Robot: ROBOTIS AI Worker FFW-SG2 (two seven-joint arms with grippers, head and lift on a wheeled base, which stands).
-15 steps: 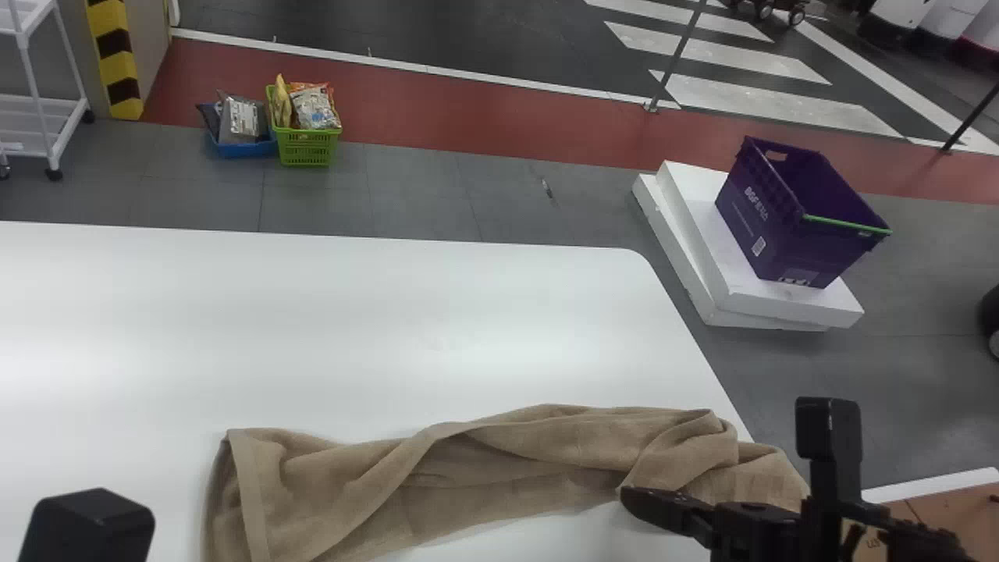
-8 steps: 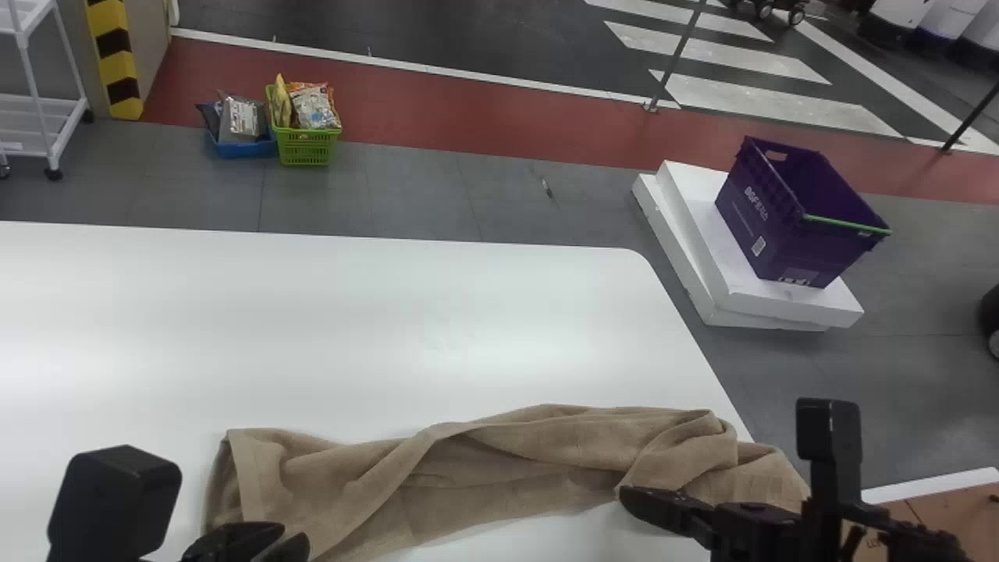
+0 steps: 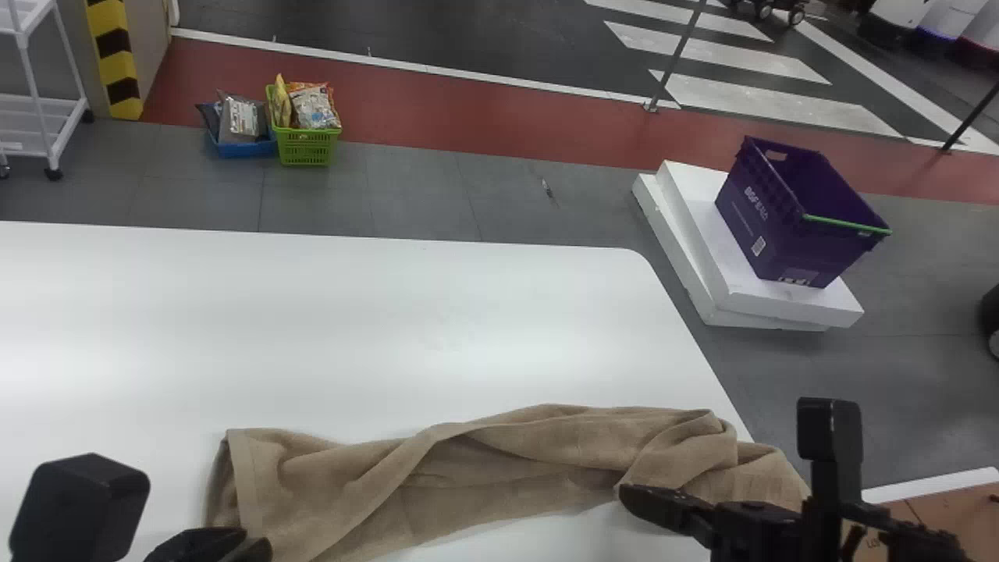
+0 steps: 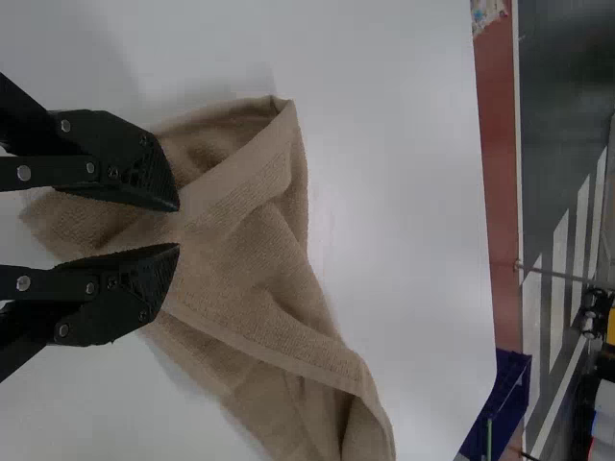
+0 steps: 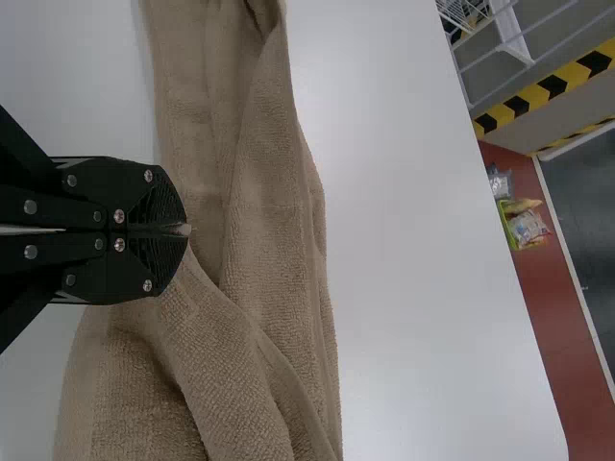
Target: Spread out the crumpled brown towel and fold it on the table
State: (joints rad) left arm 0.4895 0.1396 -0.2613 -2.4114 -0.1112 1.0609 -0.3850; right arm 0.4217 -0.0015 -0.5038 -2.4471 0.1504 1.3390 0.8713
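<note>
Crumpled brown cloth towel (image 3: 531, 468) on flat white table (image 3: 351, 328); flat-fingered black right gripper (image 3: 631, 498) closed on towel edge, matching left gripper (image 3: 254, 540) (slightly parted) holding nothing.

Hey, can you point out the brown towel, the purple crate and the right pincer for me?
Brown towel (image 3: 507, 468): head view, on the folds near its middle.
Purple crate (image 3: 759, 215): head view, on its side wall.
Right pincer (image 5: 183, 230): right wrist view, midway between its fingertips.
</note>
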